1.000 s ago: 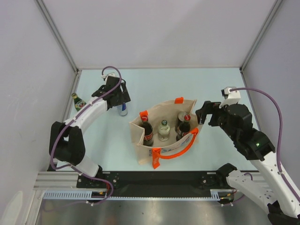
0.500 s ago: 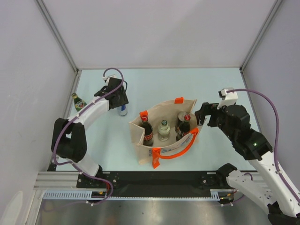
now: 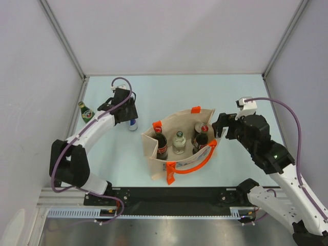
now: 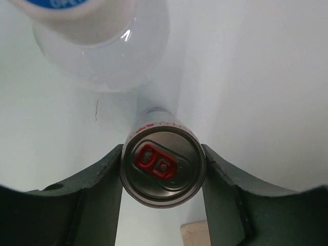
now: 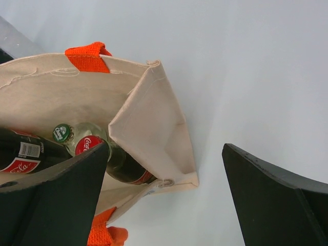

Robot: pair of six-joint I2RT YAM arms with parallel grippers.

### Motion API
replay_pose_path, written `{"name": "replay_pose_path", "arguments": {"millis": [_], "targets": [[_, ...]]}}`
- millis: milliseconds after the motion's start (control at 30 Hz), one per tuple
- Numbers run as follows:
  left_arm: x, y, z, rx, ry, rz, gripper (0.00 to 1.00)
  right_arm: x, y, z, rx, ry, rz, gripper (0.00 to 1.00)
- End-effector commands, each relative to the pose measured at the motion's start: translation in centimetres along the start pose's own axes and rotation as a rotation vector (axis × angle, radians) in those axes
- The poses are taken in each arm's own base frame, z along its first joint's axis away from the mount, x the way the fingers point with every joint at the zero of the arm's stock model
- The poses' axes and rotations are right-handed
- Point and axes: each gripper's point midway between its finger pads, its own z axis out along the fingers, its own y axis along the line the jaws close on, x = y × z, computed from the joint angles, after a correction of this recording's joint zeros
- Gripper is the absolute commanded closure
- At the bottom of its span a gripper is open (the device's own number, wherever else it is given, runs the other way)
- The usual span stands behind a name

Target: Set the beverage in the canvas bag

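The beverage is a slim silver can [image 4: 163, 166] with a red pull tab, standing on the table left of the bag, and it also shows in the top view [image 3: 133, 123]. My left gripper [image 4: 163, 154] is shut on it, one finger touching each side, and shows in the top view [image 3: 128, 114]. The beige canvas bag [image 3: 177, 119] with orange handles [image 3: 202, 156] stands open mid-table and holds several bottles. My right gripper [image 3: 221, 126] is open and empty. It straddles the bag's right end wall [image 5: 148, 118].
A clear plastic bottle [image 4: 97, 41] with a blue label is just beyond the can. A green glass bottle [image 3: 84, 111] stands by the left wall. Cola bottles [image 3: 161, 143] and a clear bottle [image 3: 179, 142] stand in the bag. Walls enclose three sides.
My left gripper has come down around the can and shifted slightly left and nearer, nudging the can a little. The right arm has edged slightly left toward the bag.
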Motion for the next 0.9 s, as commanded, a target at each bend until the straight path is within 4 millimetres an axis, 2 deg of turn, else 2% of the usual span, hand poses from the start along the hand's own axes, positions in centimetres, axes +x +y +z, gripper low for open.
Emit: {"name": "replay_pose_path", "arguments": {"millis": [0,167,300,400,433,500,533,567,600,667,700,767,800,867], "targets": [[-3.2,-1.0,-4.2,0.079,-0.13,0.044,1.0,-0.9,0.2,0.4,-0.004,-0.025,-0.003,0.0],[-4.5,-1.9,-7.5,0.1,-0.184,0.125,1.0,-1.6,0.3,0.6,0.003,-0.035,0.005,0.0],[-6.3,-2.9,-10.3,0.135,-0.266,0.144,1.0,-2.1,0.7,1.1,-0.003,-0.038,0.02,0.0],[-8.4,-4.2,-13.1,0.165,-0.329,0.173,1.0,-2.6,0.9,1.0,0.001,-0.038,0.045,0.0],[-9.7,-5.2,-14.8,0.191,-0.368,0.182,1.0,-2.8,0.9,0.9,0.002,-0.041,0.051,0.0],[-10.7,-6.0,-16.4,0.209,-0.397,0.2,1.0,-2.9,1.1,0.7,-0.008,-0.047,0.061,0.0],[-11.9,-7.0,-18.2,0.243,-0.437,0.218,1.0,-3.0,1.1,0.6,-0.013,-0.051,0.065,0.0],[-12.3,-7.4,-19.1,0.258,-0.45,0.225,1.0,-3.1,1.2,0.5,-0.014,-0.054,0.067,0.0],[-13.8,-8.8,-22.0,0.31,-0.507,0.24,1.0,-3.3,1.0,0.0,-0.012,-0.063,0.071,0.0],[-14.6,-9.9,-23.9,0.344,-0.541,0.264,1.0,-3.5,0.9,-0.3,-0.005,-0.072,0.074,0.01],[-15.3,-11.0,-26.2,0.384,-0.587,0.28,1.0,-3.6,0.7,-0.6,-0.001,-0.079,0.077,0.0],[-15.7,-12.2,-27.8,0.414,-0.614,0.3,1.0,-3.7,0.5,-1.0,0.007,-0.091,0.096,0.0],[-16.0,-13.2,-29.8,0.456,-0.646,0.312,1.0,-3.6,0.3,-1.0,0.013,-0.091,0.099,0.0],[-15.9,-14.6,-31.0,0.498,-0.658,0.335,1.0,-3.7,0.3,-1.4,0.008,-0.1,0.113,0.0]]}}
